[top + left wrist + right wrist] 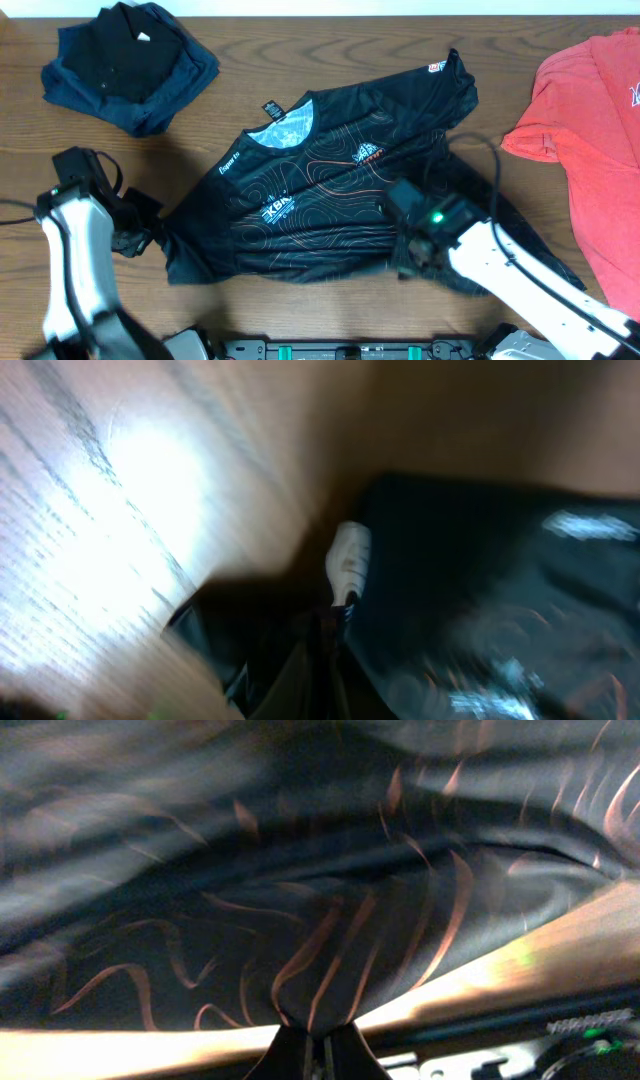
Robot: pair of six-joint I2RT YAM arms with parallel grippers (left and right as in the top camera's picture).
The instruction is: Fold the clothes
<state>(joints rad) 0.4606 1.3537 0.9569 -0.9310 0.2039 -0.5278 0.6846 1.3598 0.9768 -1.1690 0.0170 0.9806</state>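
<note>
Here the jersey is seen spread on the bench, logos up, but crumpled. No neat fold is seen in it yet, so the step in hand is judged to be the pulling flat, or the very start of the first fold.

The near edge of the jersey is pinched by the right hand. In the right wrist view its fingers are pressed together on the cloth, and the orange lines are drawn into a bunch there. Most of the jersey is laid out ahead of this hand and to its left.

The left hand is placed at the far left end of the jersey, where the cloth is drawn to a point. A small white tag is seen just ahead of its tips. That view is blurred, but the fingers are shut and the cloth is pinched there.

For the next move, both ends would need to be held fast and pulled apart gently until the wrinkles are gone. Then one side can be carried over the middle. The shiny cloth is likely to slip, so a slow, even pull is called for.

Farther out, a red T-shirt is laid off to the right of the right hand, and a pile of dark clothes well ahead of the left hand.
</note>
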